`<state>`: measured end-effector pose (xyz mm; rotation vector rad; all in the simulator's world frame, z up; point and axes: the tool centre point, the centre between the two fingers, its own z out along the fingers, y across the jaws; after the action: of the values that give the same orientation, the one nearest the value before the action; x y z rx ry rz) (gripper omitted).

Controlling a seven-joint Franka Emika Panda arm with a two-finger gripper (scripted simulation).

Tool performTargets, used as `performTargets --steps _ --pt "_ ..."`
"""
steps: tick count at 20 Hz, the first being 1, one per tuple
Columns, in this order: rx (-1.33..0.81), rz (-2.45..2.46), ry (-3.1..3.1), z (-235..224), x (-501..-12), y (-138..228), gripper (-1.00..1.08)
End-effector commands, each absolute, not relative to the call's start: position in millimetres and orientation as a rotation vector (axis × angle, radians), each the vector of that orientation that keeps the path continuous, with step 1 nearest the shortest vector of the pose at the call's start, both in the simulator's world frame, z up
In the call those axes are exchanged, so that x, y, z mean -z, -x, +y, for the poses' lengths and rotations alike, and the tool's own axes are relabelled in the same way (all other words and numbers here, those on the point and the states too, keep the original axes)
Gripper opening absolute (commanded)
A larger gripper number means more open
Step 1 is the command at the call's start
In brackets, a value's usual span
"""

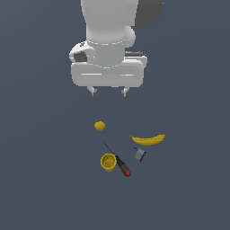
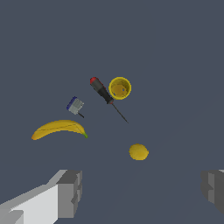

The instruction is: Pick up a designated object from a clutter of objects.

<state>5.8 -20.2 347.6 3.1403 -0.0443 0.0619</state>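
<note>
The small round yellow lemon-like ball [image 1: 99, 126] lies on the dark bench below the empty end effector [image 1: 108, 92], whose fingers stand apart, slightly toward the exterior view's left.

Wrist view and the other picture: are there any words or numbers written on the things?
None can be read. The banana, lemon, yellow cup and screwdriver look plain. The small grey-blue item is too small and blurred to tell.
</note>
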Motion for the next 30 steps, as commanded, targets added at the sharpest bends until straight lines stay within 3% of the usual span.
performTargets --steps 1,20,30 --pt "-0.062 -0.044 -3.140 -20 -348 -6 1.00" --pt "-0.047 -0.028 -3.156 -30 -343 -1 1.00" --pt "-0.043 0.091 -3.150 -38 -311 -2 1.00"
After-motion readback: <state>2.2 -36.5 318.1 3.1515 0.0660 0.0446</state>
